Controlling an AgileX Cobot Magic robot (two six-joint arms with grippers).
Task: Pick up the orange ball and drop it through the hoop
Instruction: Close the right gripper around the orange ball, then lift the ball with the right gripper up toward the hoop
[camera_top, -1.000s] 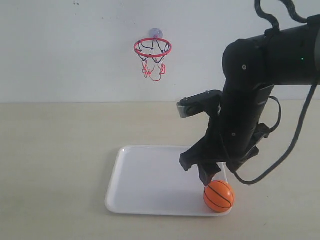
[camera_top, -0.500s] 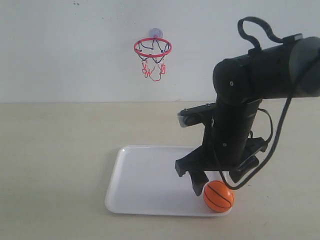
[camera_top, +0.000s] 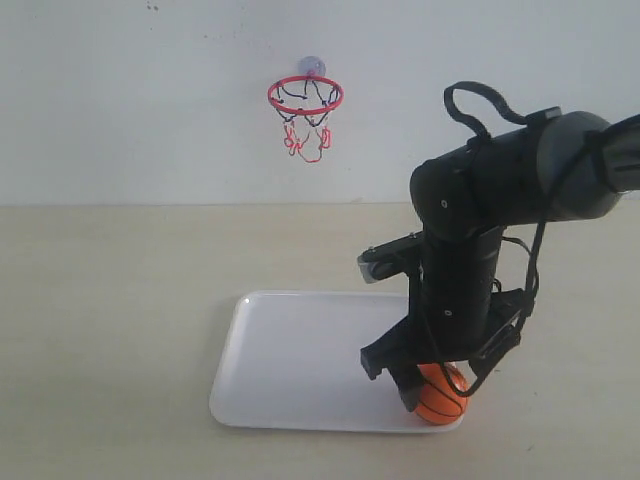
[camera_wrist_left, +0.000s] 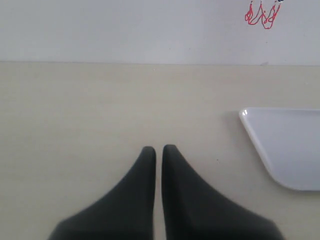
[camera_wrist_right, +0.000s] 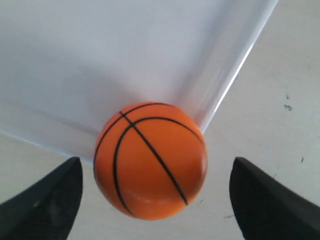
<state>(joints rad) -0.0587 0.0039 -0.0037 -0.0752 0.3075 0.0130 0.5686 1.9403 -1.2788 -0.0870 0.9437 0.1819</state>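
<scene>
Right end effector (camera_wrist_right: 155, 175) hangs wide open astride the orange ball (camera_wrist_right: 150, 160); gripping, lifting and the hoop (camera_top: 305, 96) drop remain.

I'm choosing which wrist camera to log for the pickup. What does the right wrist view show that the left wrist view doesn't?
Only the right wrist view: the ball at a corner of the tray, with the right tool open on either side of it.
Only the left wrist view: the left tool, shut and empty over the table, plus the wall and the lower strings of the hoop.
Both: the tray and the table.
</scene>
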